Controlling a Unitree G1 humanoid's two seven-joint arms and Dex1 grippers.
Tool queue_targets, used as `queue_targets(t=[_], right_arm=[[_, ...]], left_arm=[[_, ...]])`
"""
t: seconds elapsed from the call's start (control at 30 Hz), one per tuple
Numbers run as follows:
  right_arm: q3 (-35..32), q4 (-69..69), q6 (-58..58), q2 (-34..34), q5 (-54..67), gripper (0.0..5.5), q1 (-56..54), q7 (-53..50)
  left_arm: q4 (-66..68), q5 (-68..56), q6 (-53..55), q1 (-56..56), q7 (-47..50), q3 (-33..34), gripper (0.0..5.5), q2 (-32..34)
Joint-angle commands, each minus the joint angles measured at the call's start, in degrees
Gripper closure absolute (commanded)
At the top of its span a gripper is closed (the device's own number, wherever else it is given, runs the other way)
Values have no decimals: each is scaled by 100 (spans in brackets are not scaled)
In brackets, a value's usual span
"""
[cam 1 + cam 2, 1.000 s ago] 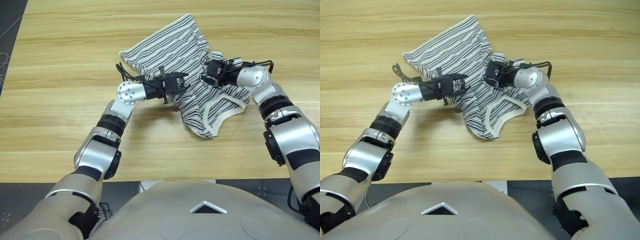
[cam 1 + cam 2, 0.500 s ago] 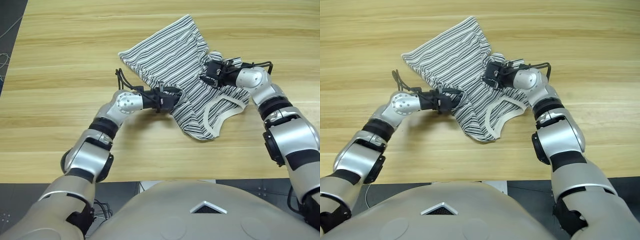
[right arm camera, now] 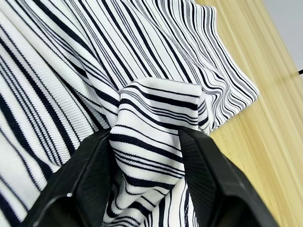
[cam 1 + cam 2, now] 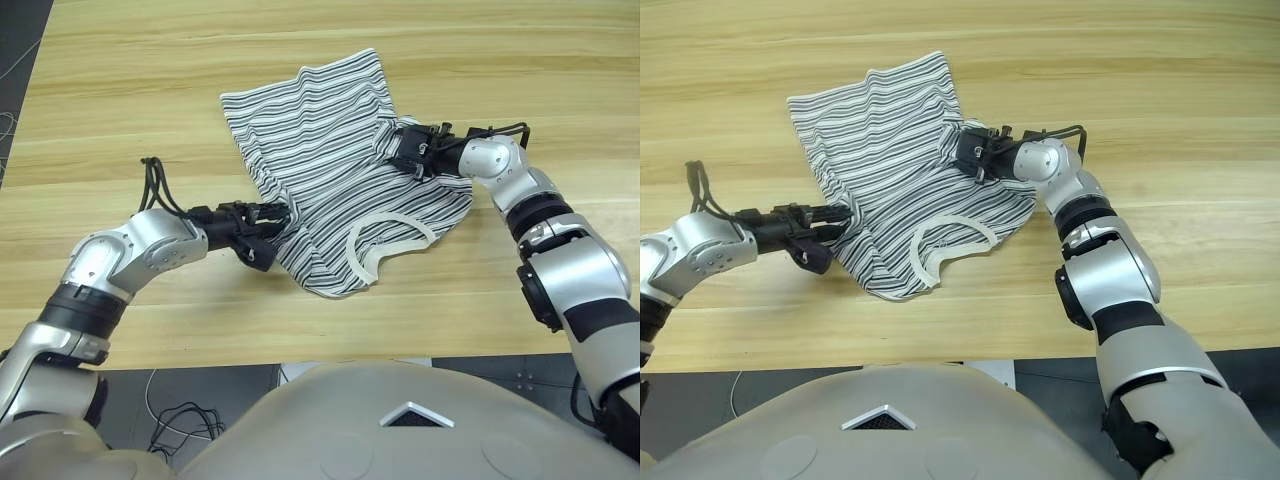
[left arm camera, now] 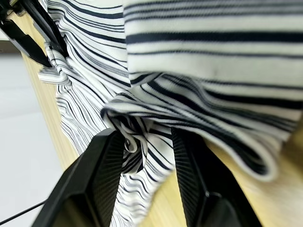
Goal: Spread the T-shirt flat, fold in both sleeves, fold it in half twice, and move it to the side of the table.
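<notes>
Closest in, the T-shirt (image 4: 320, 130) has its white neck band (image 4: 388, 238) curled open on the near part of the table (image 4: 150, 80), and the cloth around it is creased, not flat. Just to its left, the left pincer (image 4: 262, 232) sits low at the shirt's near-left edge, clamped on a bunched fold of striped fabric; the wrist view shows that fold pinched between both black fingers (image 5: 102, 165). Further back on the other side, the right pincer (image 4: 405, 152) grips a raised ridge of cloth near the shirt's right shoulder area, fingers closed against it from both sides. By the look of it, two grips on opposite sides give the arms a way to draw the cloth taut between them, so this reads as the spreading step, with sleeves and folds not yet begun. Beyond the pincers, the far half of the shirt lies smoother, with one corner reaching towards the table's far-left.
</notes>
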Motion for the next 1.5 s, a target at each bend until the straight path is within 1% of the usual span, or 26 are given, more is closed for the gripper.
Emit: queue_targets(t=[0.03, 0.17, 0.23, 0.4, 0.47, 0.6, 0.67, 0.73, 0.8, 0.87, 1.0, 1.17, 1.3, 1.4, 1.5], right_arm=[[228, 204, 244, 41, -361, 318, 411, 249], [225, 151, 246, 43, -340, 318, 440, 284], [224, 129, 248, 48, -333, 318, 447, 302], [211, 83, 249, 30, -318, 318, 437, 324], [140, 34, 207, 4, -244, 318, 408, 334], [-275, -367, 53, -86, 172, 318, 253, 438], [-380, -676, -19, -223, 229, 318, 193, 509], [-444, -1007, -39, -372, 246, 318, 177, 608], [-485, -1327, -10, -498, 268, 318, 226, 746], [-527, -1693, 48, -634, 335, 318, 358, 990], [-533, -2160, 177, -919, 377, 318, 596, 1447], [-489, -2565, 337, -1266, 390, 318, 923, 1926], [-509, -2647, 419, -1608, 285, 318, 1096, 2044], [-559, -2600, 433, -1897, 246, 318, 1128, 2079], [-570, -2717, 475, -1976, 350, 318, 1213, 2196]], left_arm=[[-186, -85, 171, 670, -232, 188, 370, 383], [-364, -677, 116, 878, -95, 655, 370, 452], [-244, -678, 102, 857, -8, 824, 370, 487], [831, -278, 169, 1022, 62, 770, 370, 667], [986, -270, 176, 1155, -15, 729, 370, 761], [-62, -744, 287, 1056, -150, 1225, 370, 914], [-805, -899, 438, 919, -270, 1434, 370, 848], [-1437, -933, 627, 835, -448, 1483, 370, 725], [-1877, -928, 817, 760, -652, 1367, 370, 543], [-1966, -750, 919, 562, -872, 996, 370, 209], [-1324, -295, 870, 190, -1064, 315, 370, -341], [-147, 358, 702, -217, -914, -229, 370, -662], [348, 617, 709, -269, -914, -427, 370, -526], [234, 525, 807, 86, -1188, -420, 370, -184], [-46, 336, 1072, 441, -1456, -321, 370, 113]])
